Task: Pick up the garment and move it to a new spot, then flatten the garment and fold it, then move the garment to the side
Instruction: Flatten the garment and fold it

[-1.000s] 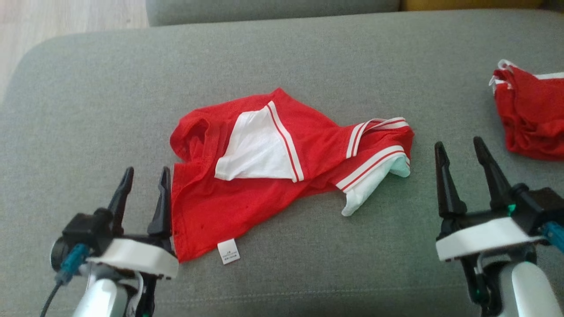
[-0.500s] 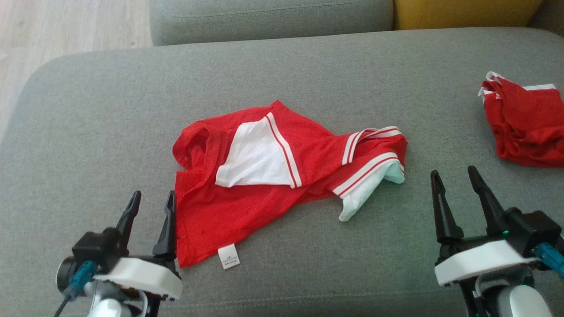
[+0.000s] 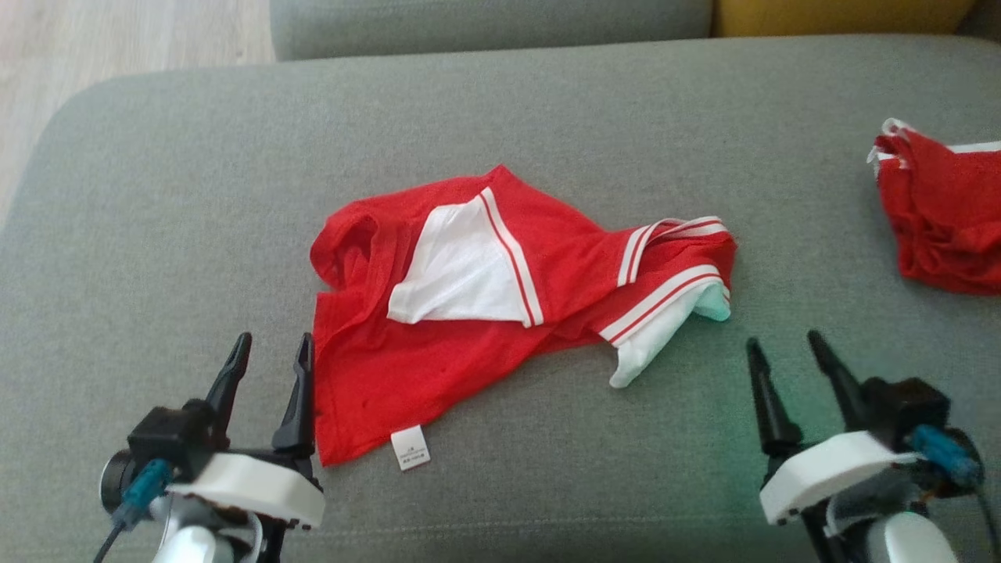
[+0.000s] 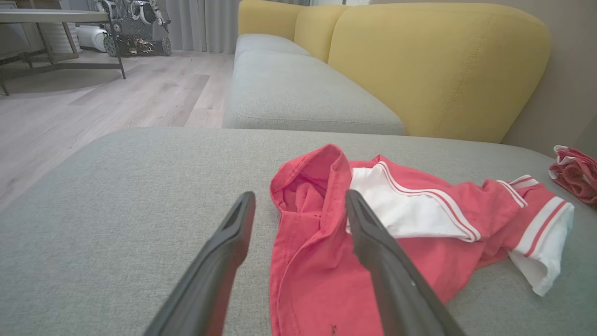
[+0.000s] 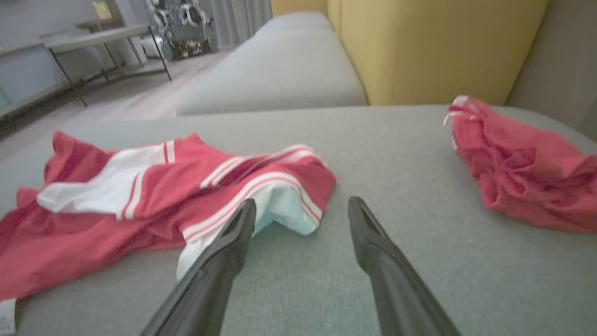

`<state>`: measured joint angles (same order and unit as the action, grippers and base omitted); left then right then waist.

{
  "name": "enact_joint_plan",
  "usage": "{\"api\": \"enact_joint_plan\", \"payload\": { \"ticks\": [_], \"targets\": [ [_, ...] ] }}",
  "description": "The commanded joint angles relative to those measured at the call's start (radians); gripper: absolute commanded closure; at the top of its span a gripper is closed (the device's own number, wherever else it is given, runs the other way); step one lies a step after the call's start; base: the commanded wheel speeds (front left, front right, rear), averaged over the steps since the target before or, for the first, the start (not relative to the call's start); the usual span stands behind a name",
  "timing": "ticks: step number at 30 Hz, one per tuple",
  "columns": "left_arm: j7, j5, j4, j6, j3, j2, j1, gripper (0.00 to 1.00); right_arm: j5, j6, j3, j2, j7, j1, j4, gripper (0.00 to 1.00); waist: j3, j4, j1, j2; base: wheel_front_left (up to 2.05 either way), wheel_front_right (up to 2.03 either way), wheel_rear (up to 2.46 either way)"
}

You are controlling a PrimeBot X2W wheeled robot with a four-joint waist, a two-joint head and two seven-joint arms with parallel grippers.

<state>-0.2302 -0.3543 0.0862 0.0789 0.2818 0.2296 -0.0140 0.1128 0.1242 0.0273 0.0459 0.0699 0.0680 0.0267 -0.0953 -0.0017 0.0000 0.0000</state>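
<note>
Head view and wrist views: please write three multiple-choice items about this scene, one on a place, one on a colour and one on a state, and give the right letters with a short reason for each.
1. The white label of the garment lies
A) at its edge nearest the robot
B) on the wooden floor
C) under the right gripper

2. The backrest behind the grey cushion is
A) blue
B) yellow
C) black

3. The left gripper is
A) shut on the garment
B) shut on the label
C) open

Key: 1 A, the label sticks out from the near hem. 2 B, the left wrist view shows yellow upholstery. 3 C, its two fingers stand apart and grip nothing.
</note>
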Motion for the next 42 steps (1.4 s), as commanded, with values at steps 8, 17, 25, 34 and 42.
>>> {"api": "enact_joint_plan", "payload": {
  "ticks": [8,17,25,34,42],
  "targets": [
    [-0.015,0.002,-0.025,-0.014,-0.025,0.010,0.119,0.00,-0.043,0.007,0.054,0.066,0.056,-0.206,0.174,0.00,-0.088,0.044,0.0000,0.0000,0.00,0.00,0.00],
    [-0.028,0.007,0.004,-0.039,-0.020,-0.015,0.183,0.00,-0.060,0.007,0.067,0.091,0.051,-0.369,0.368,0.00,-0.147,0.080,0.0000,0.0000,0.00,0.00,0.00],
    [-0.031,0.014,0.016,-0.049,-0.033,-0.026,0.193,0.00,-0.042,0.007,0.039,0.071,-0.015,-0.362,0.376,1.00,-0.162,0.080,0.0000,0.0000,0.00,0.00,0.00],
    [-0.031,0.027,0.010,-0.055,-0.061,-0.028,0.176,0.00,-0.022,0.007,0.003,0.038,-0.017,-0.205,0.183,1.00,-0.151,0.033,0.0000,0.0000,0.00,0.00,0.00],
    [-0.031,0.036,-0.001,-0.060,-0.069,-0.032,0.172,0.00,-0.023,0.007,-0.070,0.016,0.057,-0.066,-0.056,1.00,-0.150,0.017,0.0000,0.0000,0.00,0.00,0.00]
  ]
}}
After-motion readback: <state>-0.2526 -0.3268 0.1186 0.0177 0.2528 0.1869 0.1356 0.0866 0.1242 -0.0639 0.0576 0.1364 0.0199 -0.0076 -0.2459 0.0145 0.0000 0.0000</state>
